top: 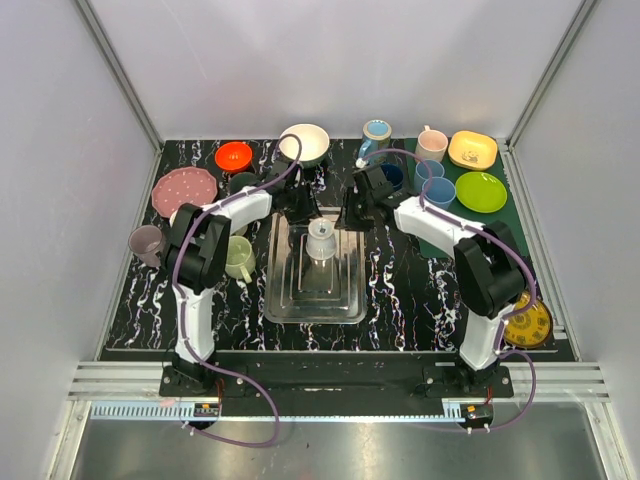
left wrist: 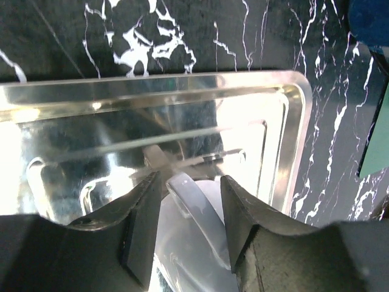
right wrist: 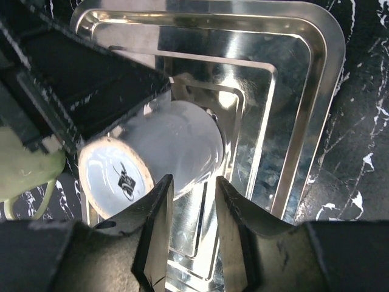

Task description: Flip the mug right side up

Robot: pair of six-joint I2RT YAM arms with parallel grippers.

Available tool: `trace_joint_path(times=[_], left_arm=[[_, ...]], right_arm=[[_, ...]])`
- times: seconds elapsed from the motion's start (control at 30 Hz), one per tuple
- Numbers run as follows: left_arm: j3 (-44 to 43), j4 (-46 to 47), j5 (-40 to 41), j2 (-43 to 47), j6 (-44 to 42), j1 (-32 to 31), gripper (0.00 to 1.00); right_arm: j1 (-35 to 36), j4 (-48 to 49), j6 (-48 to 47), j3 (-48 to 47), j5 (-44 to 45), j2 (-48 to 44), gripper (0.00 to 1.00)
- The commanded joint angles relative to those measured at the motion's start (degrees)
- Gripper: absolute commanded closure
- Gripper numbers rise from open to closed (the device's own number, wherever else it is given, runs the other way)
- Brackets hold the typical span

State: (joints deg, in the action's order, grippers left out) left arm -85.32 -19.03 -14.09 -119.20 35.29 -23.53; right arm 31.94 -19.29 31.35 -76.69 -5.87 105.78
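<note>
Crockery rings the tray [top: 300, 295] on the bench [top: 400, 300]. To the left are one orange bowl [top: 234, 156], one pink plate [top: 184, 190], one purple cup [top: 147, 243] and one green mug [top: 238, 257]. One white bowl [top: 304, 143] sits at the far edge. To the right are one pink mug [top: 431, 143], one yellow dish [top: 472, 150], one green plate [top: 481, 191] and three blue cups [top: 439, 190].

The white mug [top: 321, 240] stands base up at the tray's far end, with both arms close around it. The left gripper [left wrist: 191, 182] has the handle [left wrist: 197, 213] between its spread fingers; I cannot tell whether they pinch it. The right gripper [right wrist: 193, 182] is part open, with the white mug just beyond its fingertips.
</note>
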Motion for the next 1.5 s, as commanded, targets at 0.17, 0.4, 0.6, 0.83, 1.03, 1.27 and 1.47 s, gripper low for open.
trace_joint_path(times=[0.17,0.4,0.6,0.83,1.03,1.27,1.47], left_arm=[[5.69,2.33,2.74,10.03,0.48,0.15,0.55],[4.81,-0.04,6.61,11.18,0.40,1.29,0.57],[3.93,-0.92,6.44,10.74,0.04,1.29,0.64],[9.29,0.31,6.70,14.25,0.84,1.29,0.65],[9.12,-1.98,9.95,16.54,-0.31,1.64,0.58],[10.87,-2.86,13.29,18.82,0.57,2.87,0.56],[14.74,-1.72,15.23,22.87,1.63,4.37,0.56]], right_arm=[[0.31,1.36,0.02,-4.70,-2.13,1.63,0.62],[3.64,-1.19,-2.17,1.53,3.23,-8.64,0.69],[4.79,3.64,0.29,9.71,-1.06,-10.50,0.78],[5.76,3.74,1.17,5.15,-3.98,-7.95,0.62],[5.85,-1.19,1.69,3.74,3.58,-10.85,0.40],[2.08,1.34,5.02,3.91,-2.80,-10.51,0.44],[-2.06,8.38,9.69,4.18,-11.44,-8.05,0.56]])
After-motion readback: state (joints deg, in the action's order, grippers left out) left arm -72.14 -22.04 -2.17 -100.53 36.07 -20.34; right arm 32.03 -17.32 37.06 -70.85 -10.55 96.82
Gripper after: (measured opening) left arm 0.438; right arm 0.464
